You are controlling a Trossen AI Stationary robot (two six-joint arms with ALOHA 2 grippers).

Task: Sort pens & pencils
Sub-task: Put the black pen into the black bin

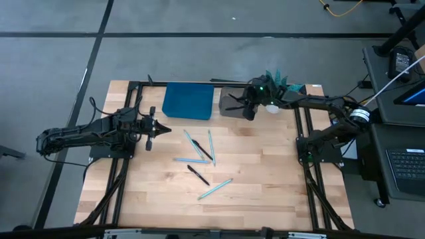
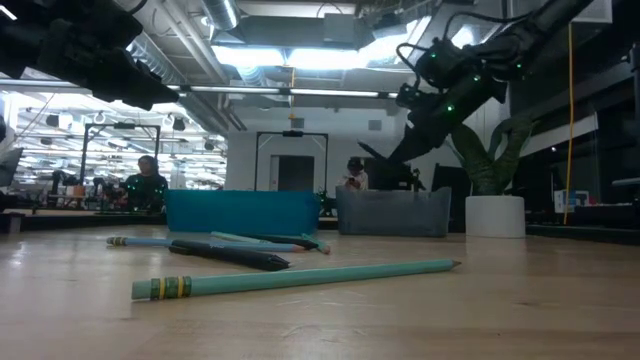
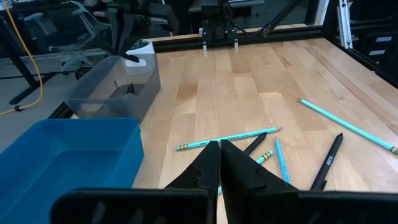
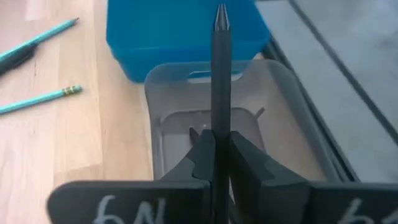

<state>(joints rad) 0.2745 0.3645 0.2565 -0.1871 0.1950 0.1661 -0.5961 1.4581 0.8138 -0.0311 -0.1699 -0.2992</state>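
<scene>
My right gripper hangs over the grey bin at the table's far edge, shut on a black pen. The blue bin stands just left of the grey one. Two more black pens and several light-blue pencils lie flat on the middle of the table. My left gripper is shut and empty. It hovers left of the scattered sticks, and a pencil lies just beyond its fingertips. My right gripper pinches the black pen between its two fingers, which meet the shaft at its lower part. The pen runs crosswise to the fingers, and its tip sticks out past them. It is lifted clear above the grey bin's open top.
A white pot with a plant stands right of the grey bin. Dark frame rails run along both table sides. Bare wood lies near the front edge. People are in the room beyond the table.
</scene>
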